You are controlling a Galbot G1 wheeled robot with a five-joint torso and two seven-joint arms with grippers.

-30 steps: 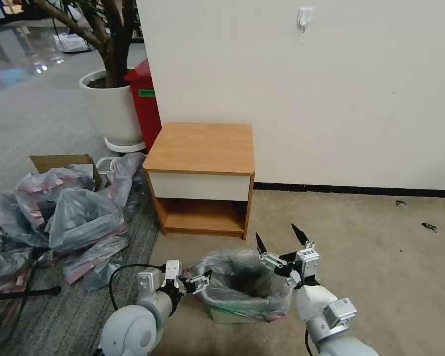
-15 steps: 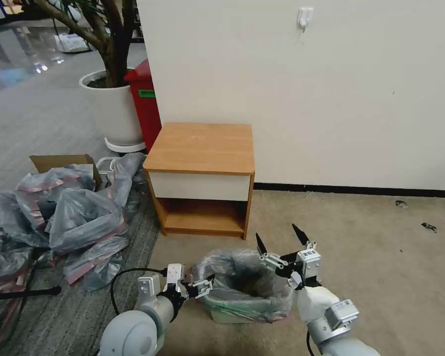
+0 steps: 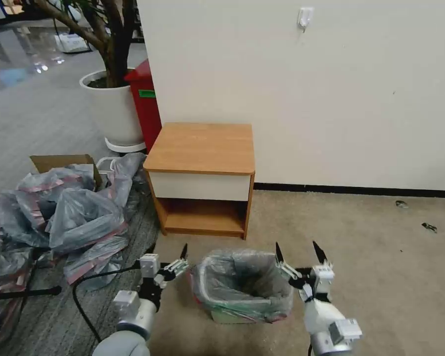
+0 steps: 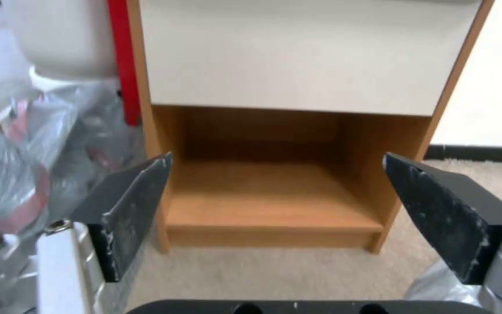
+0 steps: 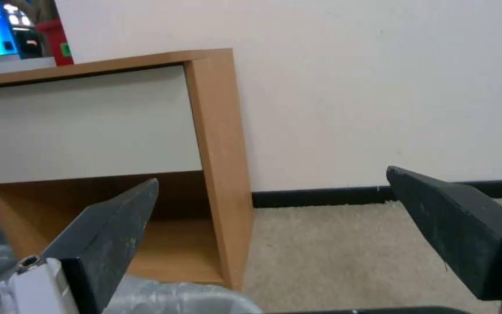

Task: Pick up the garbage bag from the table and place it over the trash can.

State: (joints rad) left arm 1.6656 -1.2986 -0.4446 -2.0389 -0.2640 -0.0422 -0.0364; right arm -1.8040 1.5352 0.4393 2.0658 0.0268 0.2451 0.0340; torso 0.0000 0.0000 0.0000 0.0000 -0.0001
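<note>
**Kid:** What are your two pincers doing?

**Me:** I see my left gripper (image 3: 169, 260) to the left of the can, close to it but not touching. Its two black fingers (image 4: 132, 205) are spread wide and hold nothing. My right gripper (image 3: 299, 255) is just beside the right side of the can. Its fingers (image 5: 109, 233) are spread wide too, with nothing between them. Both point roughly level toward the wall.

**Kid:** Where is the bag?

**Me:** The bag (image 3: 242, 284) is in the can (image 3: 232, 316) on the carpet. It lines the inside, and its edge is folded out over the rim all the way around. It is thin and grey, so I see through it a bit. A little pink shows low on the left side. The can peeks out under the bag at the bottom front.

**Kid:** And the table?

**Me:** The table (image 3: 202, 148) stands behind the can, against the white wall. From my left wrist I look straight into the open shelf under its white drawer. From my right wrist I see its right side and the black strip along the bottom of the wall.

**Kid:** What else is there?

**Me:** To the left of the table lies a heap of bags (image 3: 69, 217), grey and pink, with a box (image 3: 59, 162) behind it. Farther back stand a red bin (image 3: 144, 104) and a white pot (image 3: 111, 109) with a tree in it.
</note>
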